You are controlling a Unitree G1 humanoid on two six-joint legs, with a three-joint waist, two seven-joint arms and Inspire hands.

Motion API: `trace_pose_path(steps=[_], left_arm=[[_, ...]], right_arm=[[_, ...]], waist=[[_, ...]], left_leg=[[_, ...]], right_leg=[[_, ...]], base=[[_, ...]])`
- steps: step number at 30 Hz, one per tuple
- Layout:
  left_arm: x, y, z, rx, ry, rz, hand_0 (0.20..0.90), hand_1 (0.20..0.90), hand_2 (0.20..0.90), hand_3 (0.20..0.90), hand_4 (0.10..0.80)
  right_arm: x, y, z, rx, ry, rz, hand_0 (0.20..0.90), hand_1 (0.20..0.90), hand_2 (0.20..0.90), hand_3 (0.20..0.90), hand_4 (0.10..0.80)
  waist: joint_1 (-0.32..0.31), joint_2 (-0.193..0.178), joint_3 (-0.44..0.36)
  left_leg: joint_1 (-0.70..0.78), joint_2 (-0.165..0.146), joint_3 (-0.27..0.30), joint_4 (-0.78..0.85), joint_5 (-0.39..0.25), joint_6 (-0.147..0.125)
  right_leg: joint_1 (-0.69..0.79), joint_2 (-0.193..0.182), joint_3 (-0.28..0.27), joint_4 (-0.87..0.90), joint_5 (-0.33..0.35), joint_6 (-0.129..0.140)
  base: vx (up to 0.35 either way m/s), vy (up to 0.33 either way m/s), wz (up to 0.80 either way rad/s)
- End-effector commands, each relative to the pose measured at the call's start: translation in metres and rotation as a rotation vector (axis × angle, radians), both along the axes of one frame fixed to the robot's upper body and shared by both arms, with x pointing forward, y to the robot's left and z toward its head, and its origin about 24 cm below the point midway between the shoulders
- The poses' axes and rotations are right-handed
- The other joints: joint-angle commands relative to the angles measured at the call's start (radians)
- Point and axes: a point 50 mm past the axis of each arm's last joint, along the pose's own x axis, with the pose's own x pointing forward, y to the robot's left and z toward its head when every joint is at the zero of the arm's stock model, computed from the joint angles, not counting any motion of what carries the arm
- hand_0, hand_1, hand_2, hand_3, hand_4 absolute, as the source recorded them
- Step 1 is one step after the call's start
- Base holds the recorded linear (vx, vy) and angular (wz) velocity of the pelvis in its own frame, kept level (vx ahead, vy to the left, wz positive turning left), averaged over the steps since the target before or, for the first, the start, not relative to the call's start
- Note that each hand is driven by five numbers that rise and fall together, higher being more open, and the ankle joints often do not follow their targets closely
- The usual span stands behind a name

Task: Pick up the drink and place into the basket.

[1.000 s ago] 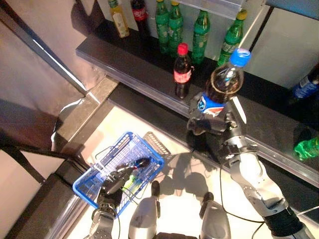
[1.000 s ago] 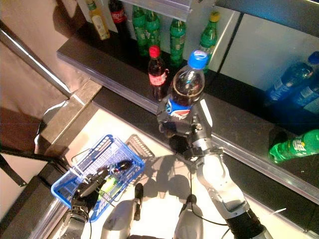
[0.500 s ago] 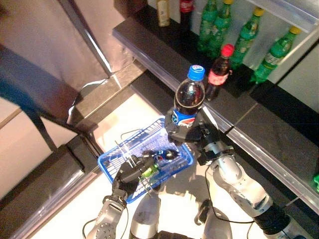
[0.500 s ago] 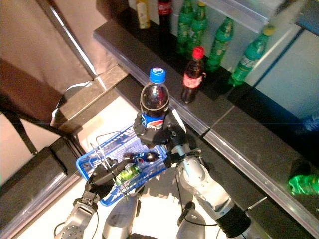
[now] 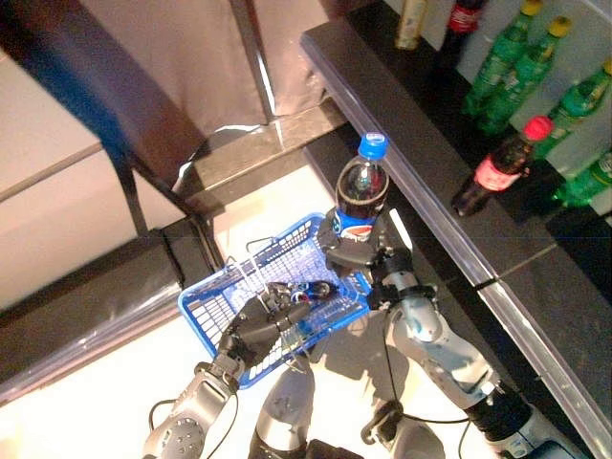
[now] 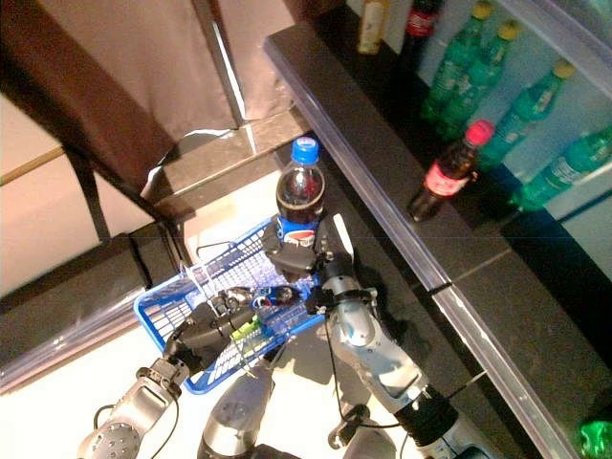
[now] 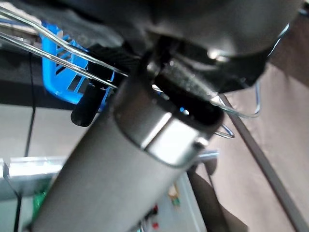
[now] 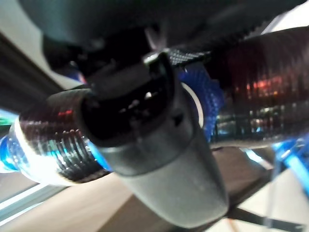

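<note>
Cola bottle (image 5: 361, 196), gripped in my right hand (image 5: 368, 260), now hangs over the basket's (image 5: 218, 296) far corner; my left hand (image 5: 256, 323) clasps its handles.

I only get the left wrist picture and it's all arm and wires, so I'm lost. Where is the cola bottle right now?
Observer: The right hand holds the cola bottle upright, above the far edge of the blue basket.
Operator: Is it inside the basket yet?
Observer: Not yet. It hangs over the rim, blue cap on top.
Operator: What's my hand doing?
Observer: The left hand is curled round the basket's wire handle, holding the basket off the floor.
Operator: Is anything in there already?
Observer: Yes, a small green thing and a dark item lie inside.
</note>
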Motion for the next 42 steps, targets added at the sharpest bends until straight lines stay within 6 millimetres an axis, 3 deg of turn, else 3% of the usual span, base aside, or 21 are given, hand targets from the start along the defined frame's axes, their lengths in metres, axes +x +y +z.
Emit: trace_pose_path(steps=[1,13,24,27,29,33,42], left_arm=[[-0.005,-0.037,0.125,-0.31,-0.708,-0.336,0.3,0.3,0.3,0.2,0.1],[-0.021,-0.067,0.131,-0.441,-0.693,-0.65,0.3,0.3,0.3,0.2,0.1],[-0.025,-0.073,0.128,-0.45,-0.681,-0.729,0.3,0.3,0.3,0.2,0.1],[-0.025,-0.074,0.127,-0.45,-0.683,-0.741,0.3,0.3,0.3,0.2,0.1],[-0.025,-0.074,0.127,-0.444,-0.681,-0.757,0.3,0.3,0.3,0.2,0.1],[-0.027,-0.074,0.128,-0.438,-0.698,-0.774,0.3,0.3,0.3,0.2,0.1],[-0.032,-0.073,0.128,-0.436,-0.717,-0.854,0.3,0.3,0.3,0.2,0.1]], right_arm=[[-0.005,0.047,0.061,0.195,-0.27,0.171,0.3,0.3,0.3,0.2,0.1],[0.006,0.074,0.035,0.159,-0.161,0.136,0.3,0.3,0.3,0.2,0.1],[0.025,0.073,-0.02,0.137,0.095,0.019,0.3,0.3,0.3,0.2,0.1],[0.025,0.074,-0.033,0.215,0.195,0.009,0.3,0.3,0.3,0.2,0.1],[0.02,0.078,-0.055,0.451,0.393,0.037,0.3,0.3,0.3,0.2,0.1],[0.014,0.084,-0.069,0.649,0.509,0.086,0.3,0.3,0.3,0.2,0.1],[0.013,0.09,-0.07,0.748,0.526,0.166,0.3,0.3,0.3,0.2,0.1]], waist=[[0.003,-0.029,-0.186],[0.056,-0.028,-0.195],[0.098,-0.024,-0.187],[0.103,-0.02,-0.181],[0.108,-0.016,-0.172],[0.115,-0.012,-0.16],[0.118,-0.009,-0.139]], left_leg=[[-0.015,-0.056,-0.043,0.057,-0.026,0.044],[-0.017,-0.079,-0.095,0.056,-0.016,0.052],[-0.015,-0.091,-0.115,0.064,-0.037,0.051],[-0.02,-0.093,-0.117,0.067,-0.037,0.051],[-0.022,-0.093,-0.117,0.063,-0.035,0.052],[-0.033,-0.092,-0.116,0.064,-0.034,0.055],[-0.053,-0.089,-0.11,0.055,-0.027,0.06]], right_leg=[[0.064,0.065,-0.024,-0.139,0.108,-0.056],[0.094,0.071,-0.059,-0.146,0.111,-0.059],[0.107,0.06,-0.078,-0.12,0.085,-0.051],[0.104,0.056,-0.084,-0.113,0.085,-0.049],[0.102,0.054,-0.089,-0.11,0.087,-0.047],[0.097,0.053,-0.094,-0.106,0.088,-0.044],[0.074,0.052,-0.091,-0.109,0.101,-0.035]], base=[[-0.008,-0.053,0.23],[0.035,-0.009,0.17],[0.07,-0.01,0.1],[0.031,0.001,0.04],[0.026,-0.013,0.08],[0.011,-0.016,0.07],[-0.001,-0.006,0.01]])
